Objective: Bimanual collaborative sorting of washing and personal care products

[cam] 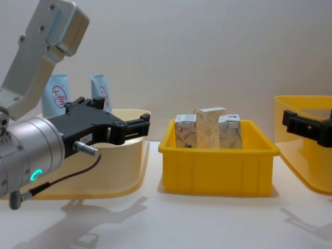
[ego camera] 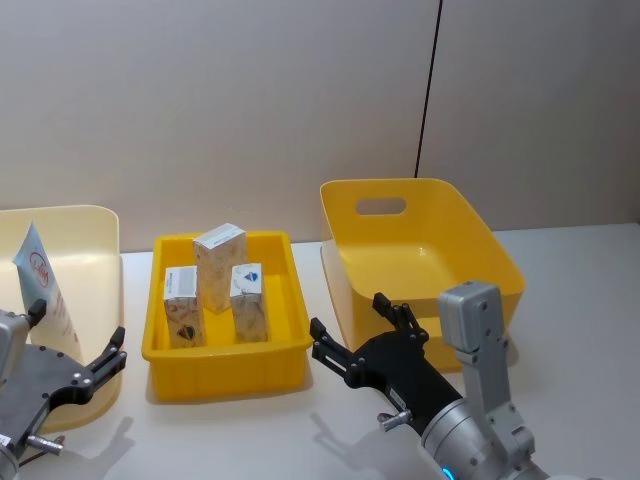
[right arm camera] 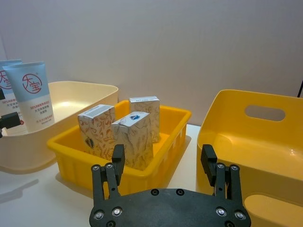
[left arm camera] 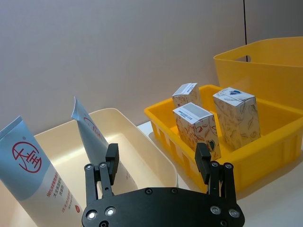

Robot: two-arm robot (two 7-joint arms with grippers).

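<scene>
I have the left gripper (ego camera: pixel 78 335) hanging over the near edge of the cream bin (ego camera: pixel 100 215), its fingers (left arm camera: pixel 111 161) spread wide with nothing between them. Two squeeze tubes stand leaning inside that bin, the nearer tube (left arm camera: pixel 28 170) beside the farther tube (left arm camera: pixel 92 137), both printed with a red circled character. In the middle of the surface (ego camera: pixel 250 430), the shallow yellow tray (ego camera: pixel 225 385) holds three cartons upright: the tall carton (ego camera: pixel 220 265) at the back, with the left carton (ego camera: pixel 182 305) and the right carton (ego camera: pixel 248 300) in front of it. The right gripper (ego camera: pixel 350 315) hovers between the tray and the deep yellow bin (ego camera: pixel 440 200), its fingers (right arm camera: pixel 208 161) likewise parted and gripping nothing.
</scene>
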